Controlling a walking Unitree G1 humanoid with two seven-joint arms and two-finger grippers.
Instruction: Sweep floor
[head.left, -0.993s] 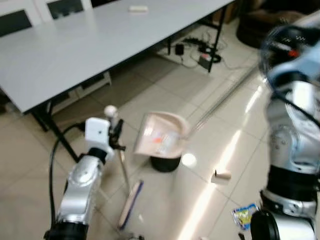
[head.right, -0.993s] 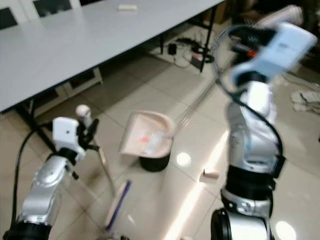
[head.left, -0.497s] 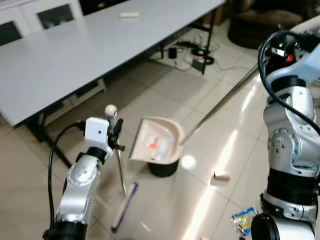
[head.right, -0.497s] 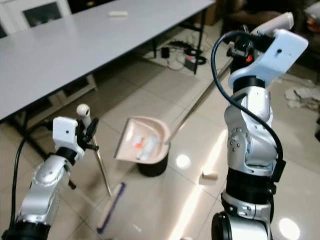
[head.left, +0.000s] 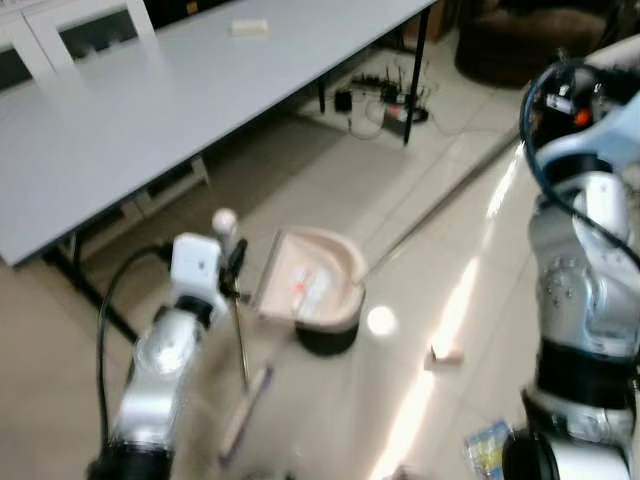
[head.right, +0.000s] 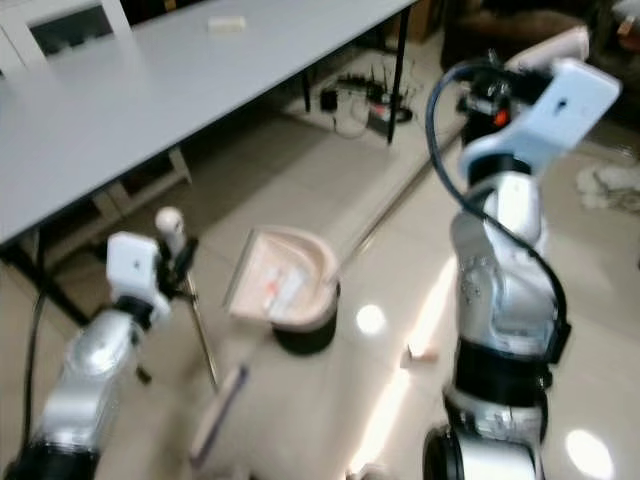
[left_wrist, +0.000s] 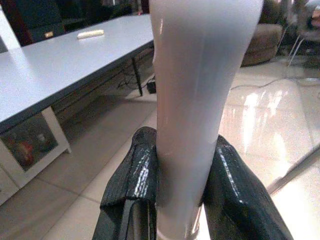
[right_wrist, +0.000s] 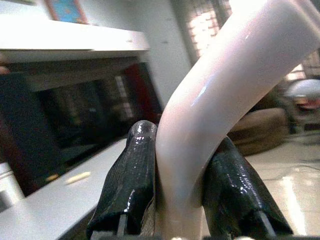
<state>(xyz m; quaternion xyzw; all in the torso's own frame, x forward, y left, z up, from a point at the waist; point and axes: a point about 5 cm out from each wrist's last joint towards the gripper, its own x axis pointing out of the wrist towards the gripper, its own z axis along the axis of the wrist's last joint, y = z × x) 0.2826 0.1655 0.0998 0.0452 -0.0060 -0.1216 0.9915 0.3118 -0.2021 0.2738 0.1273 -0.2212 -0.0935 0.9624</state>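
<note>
gripping smooth curved dustpan handle (right_wrist: 215, 100)

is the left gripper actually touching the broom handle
Touching. In the left wrist view both black fingers press against either side of the white broom handle, no gap showing, so the left gripper is clamped on it.

Left silver arm reaching forward and low, its left gripper (left_wrist: 182, 187) with two black fingers clamped on a pale cylindrical broom handle (left_wrist: 200, 100); right silver arm raised high, its right gripper (right_wrist: 182, 185) likewise clamped on a curved cream dustpan handle (right_wrist: 220, 100).
</note>
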